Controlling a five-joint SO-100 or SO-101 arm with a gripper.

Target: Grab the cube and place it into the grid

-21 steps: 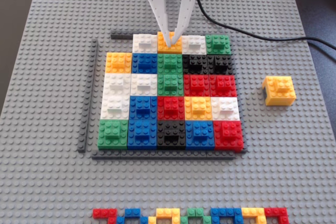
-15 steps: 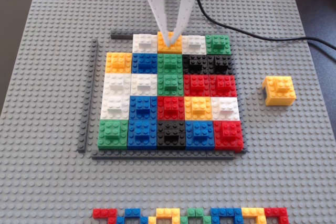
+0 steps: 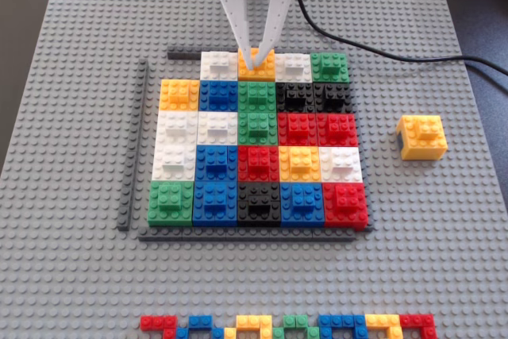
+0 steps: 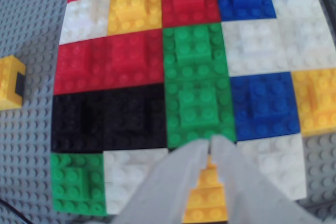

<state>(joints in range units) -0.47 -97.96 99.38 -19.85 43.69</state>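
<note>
One yellow-orange cube [image 3: 267,70] sits in the middle cell of the grid's [image 3: 258,156] far row, between two white blocks. My gripper [image 3: 255,58] comes down from the top of the fixed view. Its white fingers are shut into a narrow V, with the tips on the cube's raised top brick. In the wrist view the gripper [image 4: 210,143] shows only a hairline gap, with the cube [image 4: 207,200] below it and the grid [image 4: 194,77] ahead. A second yellow-orange cube [image 3: 422,136] stands loose to the right of the grid and appears at the left edge of the wrist view [image 4: 9,82].
The grid lies on a large grey studded baseplate [image 3: 79,77]. Thin dark grey strips [image 3: 135,140] edge it, and its far-left corner cell shows bare plate. A row of small coloured bricks [image 3: 286,325] runs along the near edge. A black cable [image 3: 381,52] trails to the right.
The fingertips have edged slightly left and up on the cube's top. The blocks have not moved.
</note>
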